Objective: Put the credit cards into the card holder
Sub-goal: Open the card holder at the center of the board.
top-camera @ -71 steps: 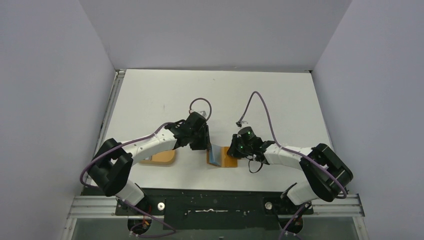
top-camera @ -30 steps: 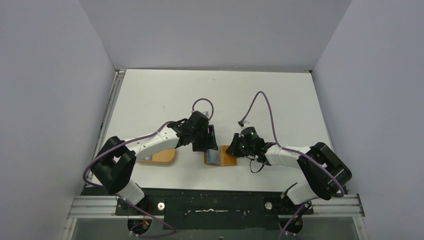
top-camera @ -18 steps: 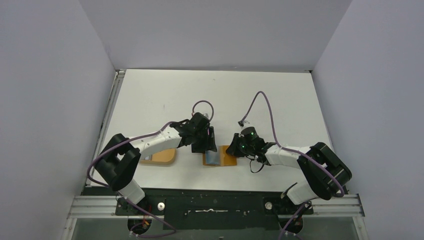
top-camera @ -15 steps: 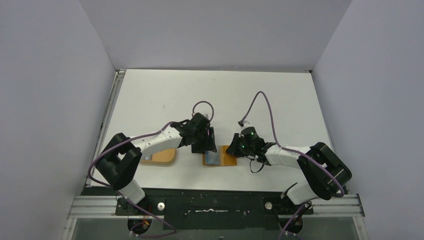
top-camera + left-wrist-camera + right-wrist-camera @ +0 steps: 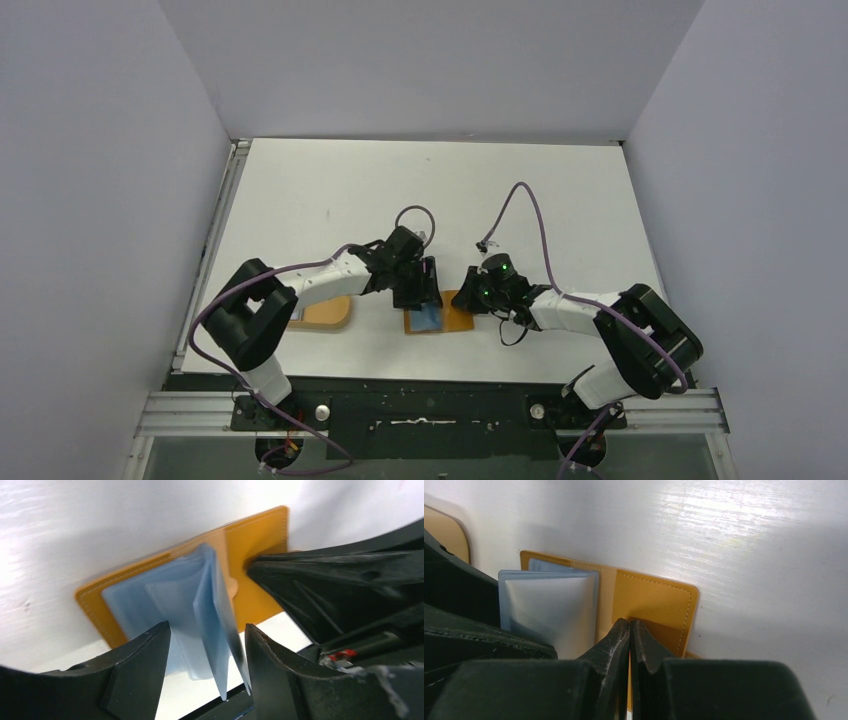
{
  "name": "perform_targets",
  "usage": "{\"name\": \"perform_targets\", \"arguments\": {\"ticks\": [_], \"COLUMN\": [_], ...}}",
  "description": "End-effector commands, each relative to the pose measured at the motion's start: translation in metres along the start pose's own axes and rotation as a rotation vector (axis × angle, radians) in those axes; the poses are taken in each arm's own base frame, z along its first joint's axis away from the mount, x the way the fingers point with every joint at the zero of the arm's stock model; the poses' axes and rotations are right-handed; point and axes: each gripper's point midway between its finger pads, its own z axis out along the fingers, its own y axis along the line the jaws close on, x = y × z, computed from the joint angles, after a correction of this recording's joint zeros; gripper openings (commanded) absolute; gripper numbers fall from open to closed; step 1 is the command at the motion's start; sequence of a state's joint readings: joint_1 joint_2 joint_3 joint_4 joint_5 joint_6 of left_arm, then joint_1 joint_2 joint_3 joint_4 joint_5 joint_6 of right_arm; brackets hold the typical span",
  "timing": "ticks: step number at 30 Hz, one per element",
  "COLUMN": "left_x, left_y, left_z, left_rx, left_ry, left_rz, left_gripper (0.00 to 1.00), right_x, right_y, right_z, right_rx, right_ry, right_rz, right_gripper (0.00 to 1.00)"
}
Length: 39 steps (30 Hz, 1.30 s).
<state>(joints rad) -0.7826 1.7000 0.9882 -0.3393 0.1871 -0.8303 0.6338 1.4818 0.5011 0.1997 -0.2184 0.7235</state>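
Tan-orange leather bifold card holder (image 5: 455, 320) (image 5: 255, 535) (image 5: 654, 600) lies open flat on white desk (image 5: 330, 190), near edge, about centre. Its pale blue plastic sleeves (image 5: 200, 595) (image 5: 549, 610) stand fanned up from left half. Right gripper (image 5: 468, 298) (image 5: 630, 630) clenched, tips pressing down on holder's right flap, nothing between them. Left gripper (image 5: 420, 295) (image 5: 206, 630) released, one finger (image 5: 135, 675) either side of sleeves; contact with them unclear. Orange oval tray (image 5: 330, 312) sits by near edge, left of holder, partly under left arm.
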Motion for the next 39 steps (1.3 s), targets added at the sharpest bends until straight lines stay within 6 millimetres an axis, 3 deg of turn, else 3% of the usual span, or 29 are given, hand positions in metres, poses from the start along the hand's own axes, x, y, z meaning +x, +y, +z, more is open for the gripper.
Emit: {"name": "perform_targets", "arguments": {"ticks": [1,9,14,21,31,34,39], "left_x": [-0.022,-0.026,-0.028,-0.030,-0.033,-0.032,-0.029], "left_y": [-0.051,-0.075,-0.071,-0.063,-0.071,-0.077,-0.090], "left_z": [-0.010,-0.008,0.002,0.012,0.019,0.021,0.021], "left_rx": [0.212,0.330,0.303,0.254,0.260,0.278,0.310], "left_ry": [-0.055,-0.048,-0.038,-0.035,-0.031,-0.026,-0.016], "left_rz": [0.043,0.069,0.065,0.061,0.068,0.075,0.091], "left_gripper": [0.53,0.47,0.40,0.38,0.38,0.38,0.38], "right_x": [0.045,0.044,0.037,0.026,0.010,0.010,0.017], "right_y": [-0.062,-0.063,-0.063,-0.066,-0.063,-0.053,-0.056], "right_z": [-0.004,-0.008,-0.016,-0.042,-0.077,-0.077,-0.070], "right_rx": [0.229,0.242,0.262,0.324,0.347,0.282,0.290], "right_ry": [0.131,0.120,0.093,0.060,-0.025,-0.032,-0.004], "right_rz": [-0.014,-0.011,-0.003,-0.008,-0.037,-0.050,-0.032], "right_gripper": [0.00,0.00,0.18,0.39,0.53,0.60,0.59]}}
